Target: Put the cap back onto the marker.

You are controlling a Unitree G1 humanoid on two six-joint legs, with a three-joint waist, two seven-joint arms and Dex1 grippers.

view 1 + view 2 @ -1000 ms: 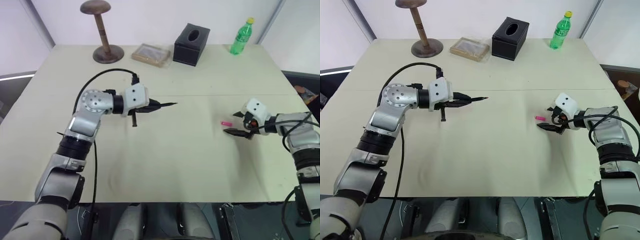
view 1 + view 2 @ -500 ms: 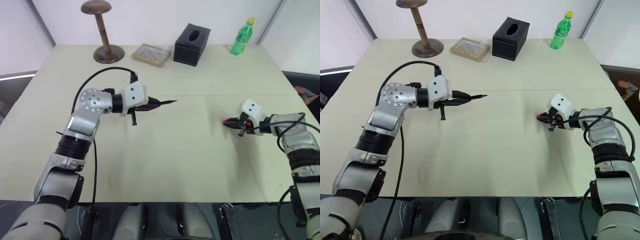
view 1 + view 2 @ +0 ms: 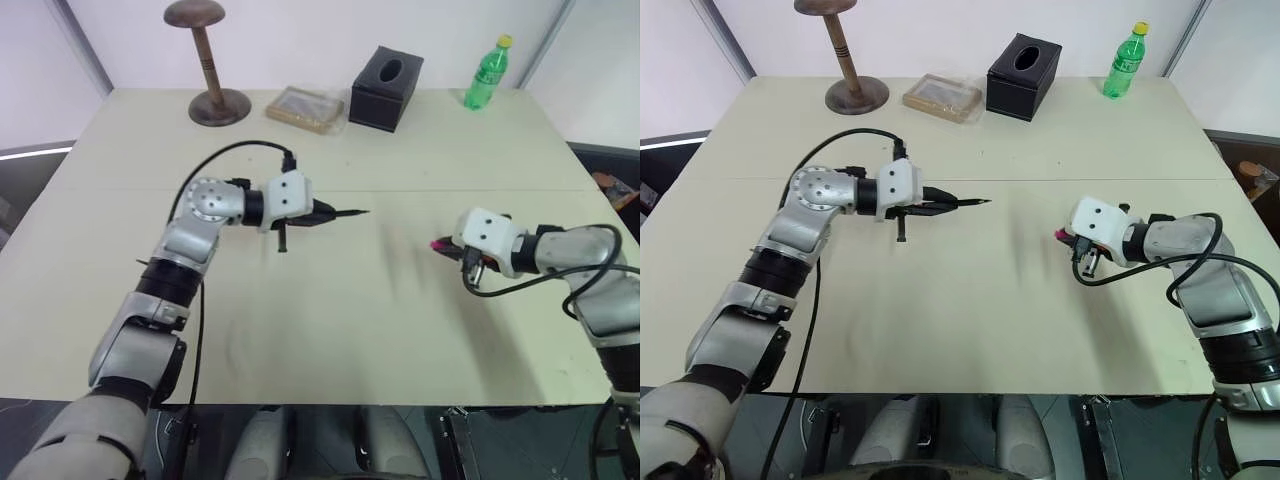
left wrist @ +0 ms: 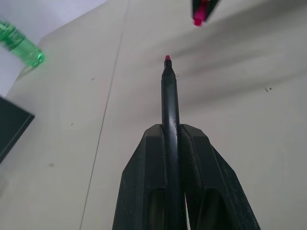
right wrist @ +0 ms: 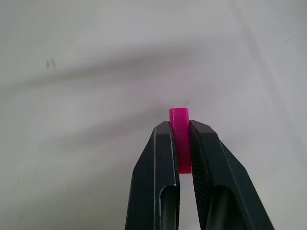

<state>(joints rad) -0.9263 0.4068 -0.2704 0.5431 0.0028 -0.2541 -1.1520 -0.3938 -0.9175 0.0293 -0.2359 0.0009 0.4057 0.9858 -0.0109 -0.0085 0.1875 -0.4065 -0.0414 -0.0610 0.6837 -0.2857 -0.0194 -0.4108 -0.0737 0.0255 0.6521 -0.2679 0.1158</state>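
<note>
Two tools clamp marker (image 4: 170, 96) and cap (image 5: 180, 136).

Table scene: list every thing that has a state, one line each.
Thin black marker: uncapped, pink tip bare, clamped in the left gripper.
Tiny bright pink cap: off the marker, pinched in the right gripper.
Green plastic bottle: upright, yellow cap on.
Black tissue box: top slot open.
Wooden hat stand: upright, bare.

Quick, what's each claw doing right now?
Left claw: closed on the marker.
Right claw: closed on the cap.
</note>
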